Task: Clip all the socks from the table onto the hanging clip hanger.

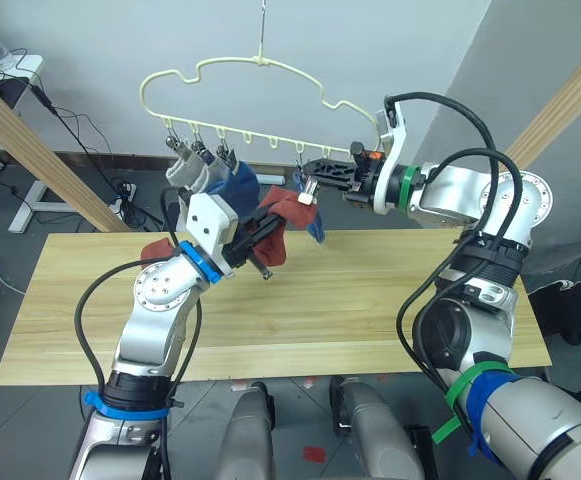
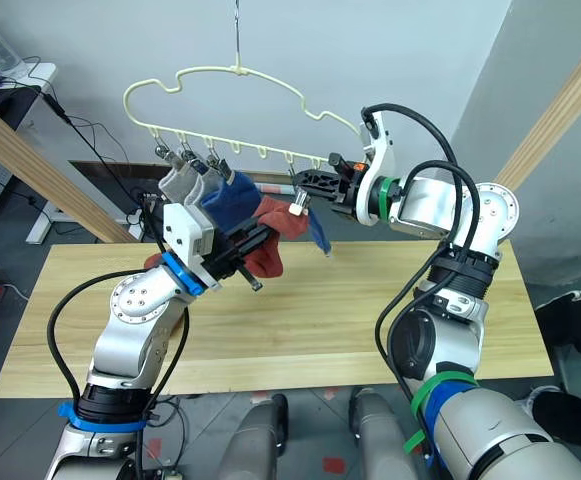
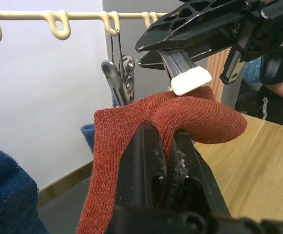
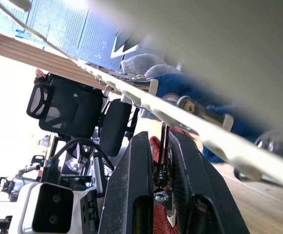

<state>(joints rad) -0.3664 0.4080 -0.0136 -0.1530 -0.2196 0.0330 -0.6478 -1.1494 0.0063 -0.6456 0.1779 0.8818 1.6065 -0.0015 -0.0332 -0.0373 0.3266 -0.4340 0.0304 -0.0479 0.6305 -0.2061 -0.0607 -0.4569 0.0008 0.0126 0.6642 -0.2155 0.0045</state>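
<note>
The pale yellow clip hanger [image 1: 240,68] hangs by its hook above the table [image 1: 370,300]. Two grey socks [image 1: 185,172] and a blue sock [image 1: 236,186] are clipped at its left end. Another blue sock [image 1: 316,226] dangles near the middle. My left gripper [image 1: 265,232] is shut on a rust-red sock [image 3: 190,114], holding it up just under the row of clips [image 3: 119,78]. Coming in from the right, my right gripper [image 1: 308,183] is shut on a metal clip [image 4: 160,163], directly above the held sock. A second rust-red sock [image 1: 155,248] lies on the table behind my left arm.
Slanted wooden poles [image 1: 30,140] [image 1: 570,100] flank the table on both sides. Cables and a power strip [image 1: 120,205] lie on the floor behind. A person [image 3: 277,97] stands to the right of the table.
</note>
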